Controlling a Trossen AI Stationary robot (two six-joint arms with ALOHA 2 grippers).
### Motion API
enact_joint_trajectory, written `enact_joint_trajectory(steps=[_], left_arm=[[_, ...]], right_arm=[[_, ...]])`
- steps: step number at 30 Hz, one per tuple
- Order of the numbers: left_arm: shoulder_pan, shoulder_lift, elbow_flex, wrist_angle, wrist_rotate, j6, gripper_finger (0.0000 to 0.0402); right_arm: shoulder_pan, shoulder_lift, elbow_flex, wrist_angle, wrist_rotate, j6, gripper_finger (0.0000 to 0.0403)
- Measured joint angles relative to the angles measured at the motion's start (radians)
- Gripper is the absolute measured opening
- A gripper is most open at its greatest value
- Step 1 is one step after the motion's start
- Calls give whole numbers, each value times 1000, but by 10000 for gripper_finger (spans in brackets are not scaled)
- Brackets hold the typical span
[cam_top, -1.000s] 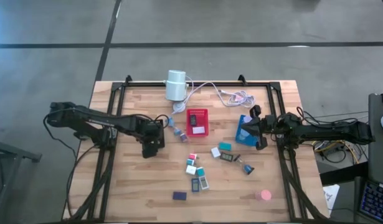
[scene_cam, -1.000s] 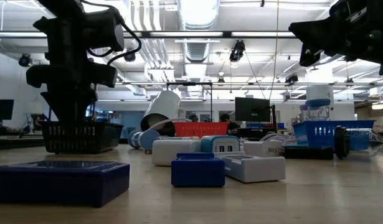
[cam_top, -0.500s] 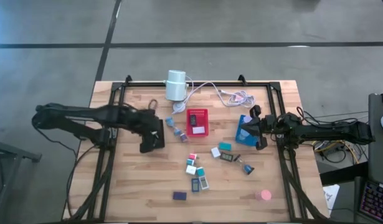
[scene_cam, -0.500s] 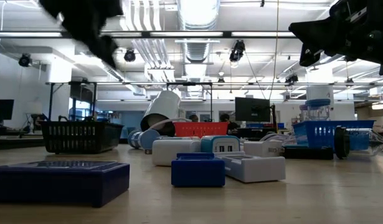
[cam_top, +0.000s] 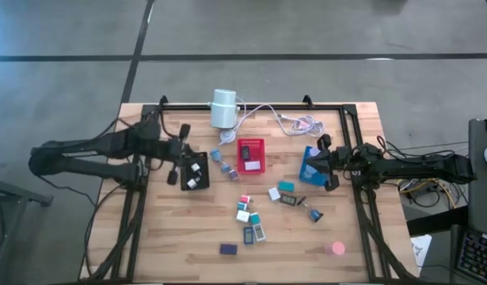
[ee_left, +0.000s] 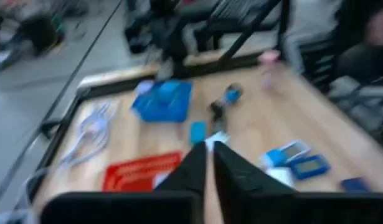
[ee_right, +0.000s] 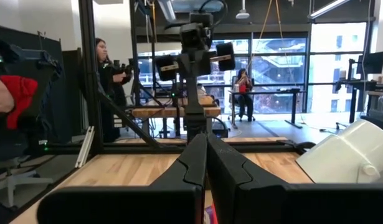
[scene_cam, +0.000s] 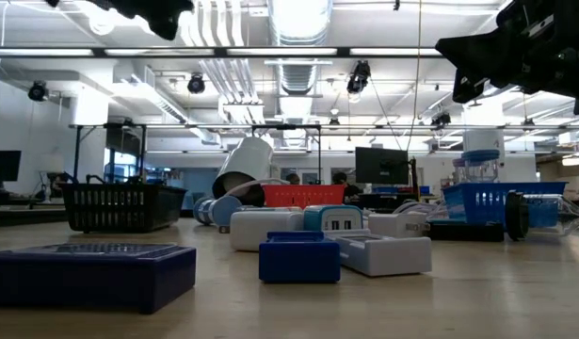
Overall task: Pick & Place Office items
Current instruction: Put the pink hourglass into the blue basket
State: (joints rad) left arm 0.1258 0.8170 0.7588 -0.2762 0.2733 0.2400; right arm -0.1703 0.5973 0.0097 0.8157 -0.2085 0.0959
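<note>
Several small office items (cam_top: 251,215) lie on the wooden table, among them a navy block (cam_top: 228,248) and a pink disc (cam_top: 333,248). A few white pieces lie in the black tray (cam_top: 195,175). My left gripper (cam_top: 182,149) hangs high, left of the black tray, pointing nearly level toward the table's right; its fingers (ee_left: 210,149) are shut with nothing between them. My right gripper (cam_top: 322,161) waits shut (ee_right: 205,142) by the blue tray (cam_top: 311,168) on the right.
A red tray (cam_top: 250,156) stands at the middle. A white cylinder (cam_top: 223,108) with its cable (cam_top: 294,121) lies at the far edge. A black frame (cam_top: 251,106) runs round the table. People stand in the room beyond the table.
My left gripper has risen from over the black tray and drawn back toward the table's left edge, tipping from pointing down to nearly level. The black tray with its white pieces now shows uncovered.
</note>
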Motion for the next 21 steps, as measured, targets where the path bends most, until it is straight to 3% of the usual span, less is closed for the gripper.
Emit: enact_joint_trajectory(steps=[2, 4, 9, 21], left_arm=[[40, -42, -65, 92, 140, -6, 7], [71, -80, -138, 213, 182, -52, 7], [129, -163, -295, 366, 119, -167, 2], [130, -452, -486, 416, -31, -247, 0]], right_arm=[[0, 0, 0, 0, 0, -2, 8], [0, 0, 0, 1, 0, -3, 8], [0, 0, 0, 2, 0, -4, 8], [0, 0, -1, 3, 0, 8, 8]])
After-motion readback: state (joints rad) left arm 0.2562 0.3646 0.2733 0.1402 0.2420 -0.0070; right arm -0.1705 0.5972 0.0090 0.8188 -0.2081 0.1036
